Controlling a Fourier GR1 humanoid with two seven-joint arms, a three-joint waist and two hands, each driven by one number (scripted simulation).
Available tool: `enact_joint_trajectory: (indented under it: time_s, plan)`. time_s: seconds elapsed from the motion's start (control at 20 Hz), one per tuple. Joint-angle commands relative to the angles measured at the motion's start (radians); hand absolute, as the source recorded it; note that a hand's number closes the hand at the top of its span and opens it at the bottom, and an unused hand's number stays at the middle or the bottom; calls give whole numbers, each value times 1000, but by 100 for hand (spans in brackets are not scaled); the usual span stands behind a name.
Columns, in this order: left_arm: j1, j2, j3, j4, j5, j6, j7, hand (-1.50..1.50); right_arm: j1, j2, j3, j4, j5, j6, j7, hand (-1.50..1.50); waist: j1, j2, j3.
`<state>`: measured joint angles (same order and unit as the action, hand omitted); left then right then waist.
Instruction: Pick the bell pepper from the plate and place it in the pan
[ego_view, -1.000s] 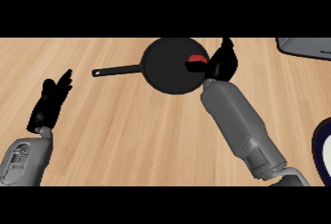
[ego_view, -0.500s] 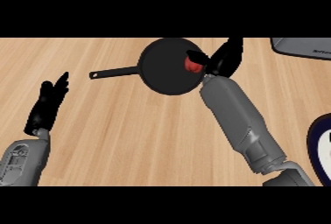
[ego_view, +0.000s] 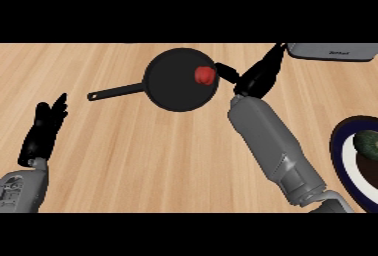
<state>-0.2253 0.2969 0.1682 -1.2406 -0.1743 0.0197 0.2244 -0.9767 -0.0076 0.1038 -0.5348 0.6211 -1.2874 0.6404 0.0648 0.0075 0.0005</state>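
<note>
The red bell pepper (ego_view: 204, 75) lies inside the black pan (ego_view: 177, 87), near its right rim. The pan's handle (ego_view: 114, 92) points left. My right hand (ego_view: 257, 77) hovers just right of the pan, open, with fingers stretched up and the thumb toward the pepper without touching it. My left hand (ego_view: 44, 127) rests open at the left, fingers up, holding nothing. At the right edge sits the plate (ego_view: 341, 155) with a dark blue rim, partly cut off.
A green vegetable (ego_view: 367, 143) lies on the plate. A grey flat object (ego_view: 332, 51) sits at the top right, close behind my right hand. Bare wooden counter (ego_view: 148, 160) spreads between my two arms.
My right hand has opened and let go of the bell pepper, which now lies in the pan. The hand has drawn slightly right. The left hand has not moved on its own.
</note>
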Motion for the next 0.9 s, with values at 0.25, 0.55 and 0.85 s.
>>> enact_joint_trajectory:
  time_s: [0.25, 0.55, 0.85]
  plan:
    - [80, 26, 65, -17, 31, 9, 4, 0, 301, 7, 218, -335, 17, -86, 95, -150, -107, -32, -2]
    - [160, 34, 81, -45, 34, 7, -25, 0, 527, 7, 286, -611, 123, 6, 149, -150, -127, -37, -4]
    - [160, 53, 94, -95, 59, -22, 22, 0, 832, -31, 338, -941, 288, 99, 181, -150, -127, -32, -4]
